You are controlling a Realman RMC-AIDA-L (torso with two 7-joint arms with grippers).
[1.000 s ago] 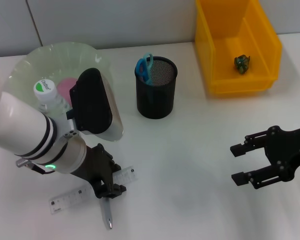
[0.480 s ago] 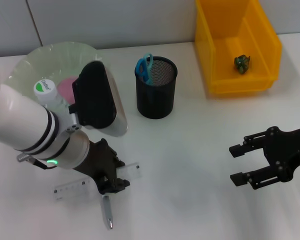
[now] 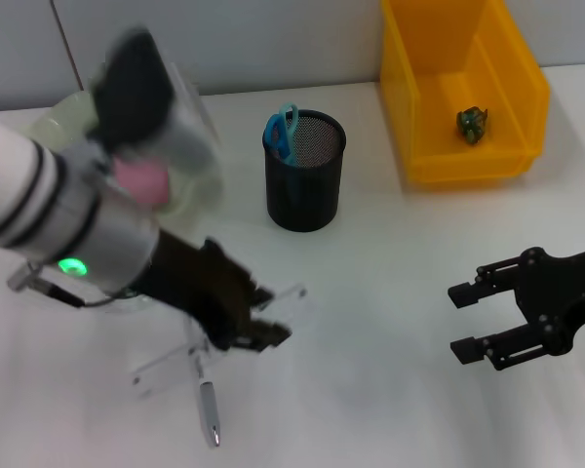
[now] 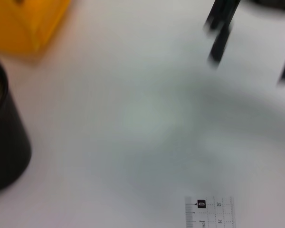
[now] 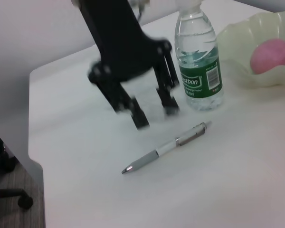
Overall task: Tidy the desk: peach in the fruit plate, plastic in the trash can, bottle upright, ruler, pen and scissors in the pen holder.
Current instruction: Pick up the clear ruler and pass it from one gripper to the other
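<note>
Left gripper [image 3: 258, 330]: clamps the ruler [image 3: 219, 341], raised since earlier, in front of the pen holder [image 3: 304, 171].
Ruler axis: slants toward the holder.
Right gripper [image 3: 468, 320]: open, parked.

this looks like an office or a lab test room made as an office corner. the desk [image 3: 370, 292] is a plain white tabletop, set against a pale grey panelled wall. on it stand desk things — a black mesh pen holder [image 3: 304, 171], a pen [image 5: 166, 148], a yellow trash can [image 3: 409, 107]. beside the desk's edge, on grey wood-look floor, is the wheeled base of an office chair [image 5: 7, 187].
</note>
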